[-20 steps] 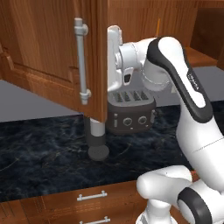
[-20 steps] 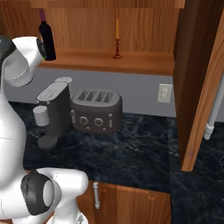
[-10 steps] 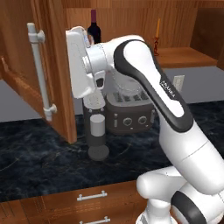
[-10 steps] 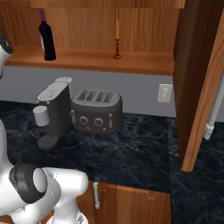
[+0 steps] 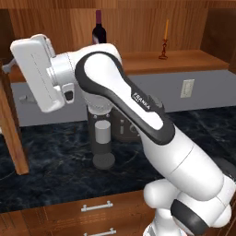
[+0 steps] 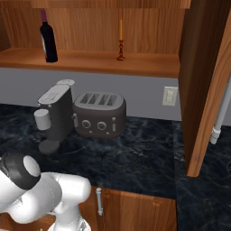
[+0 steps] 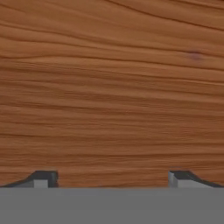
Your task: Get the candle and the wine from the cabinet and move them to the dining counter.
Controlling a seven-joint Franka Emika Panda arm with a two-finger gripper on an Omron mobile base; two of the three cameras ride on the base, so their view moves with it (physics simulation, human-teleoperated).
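In the left base view we are reading "FRANKA" along the dark band of our white arm, whose hand sits at the upper left of the frame. In the hand view our gripper (image 7: 112,179) is standing wide open with nothing between its tips, facing reddish-brown wood grain. The dark glass wine bottle with a red-and-white label (image 6: 48,38), its writing too small to read, is standing at the upper left of the right base view on the shelf of the reddish-brown wooden cabinet (image 6: 149,65). The thin orange taper candle in a dark red holder (image 6: 120,39) is standing well apart, top centre. A grey four-slot toaster (image 6: 99,113) is sitting just beside a dark coffee machine (image 6: 54,115).
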